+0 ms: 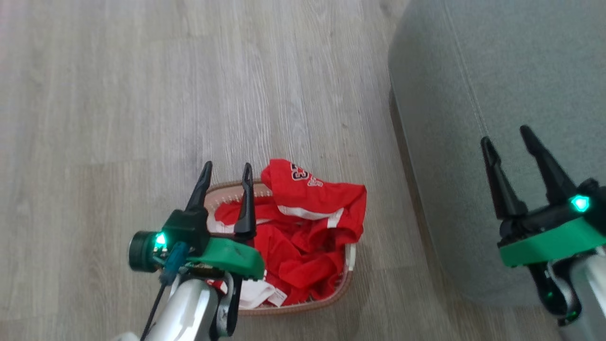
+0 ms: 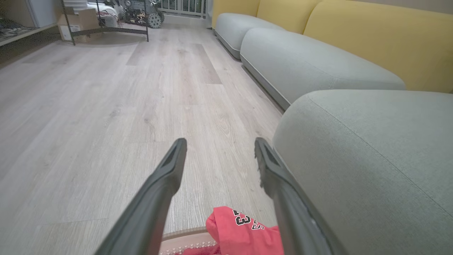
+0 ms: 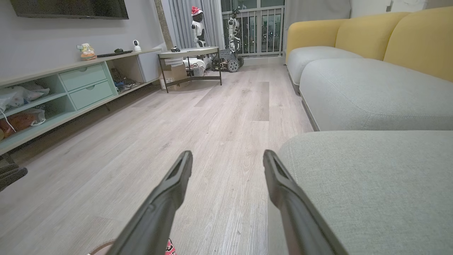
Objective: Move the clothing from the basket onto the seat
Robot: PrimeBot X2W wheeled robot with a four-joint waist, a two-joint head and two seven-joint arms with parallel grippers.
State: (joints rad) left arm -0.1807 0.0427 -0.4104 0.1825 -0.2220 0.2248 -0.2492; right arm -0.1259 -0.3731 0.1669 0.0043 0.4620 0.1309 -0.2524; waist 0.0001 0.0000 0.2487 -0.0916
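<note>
The clothing (image 1: 307, 222) lay heaped in the basket (image 1: 307, 307) on the floor (image 1: 142, 94) near the seat (image 1: 473, 71), with my left tool (image 1: 226, 171) above it and my right tool (image 1: 505, 135) over the seat, both wide open and empty, and I feared a deep pinch could lift the light basket too.
</note>
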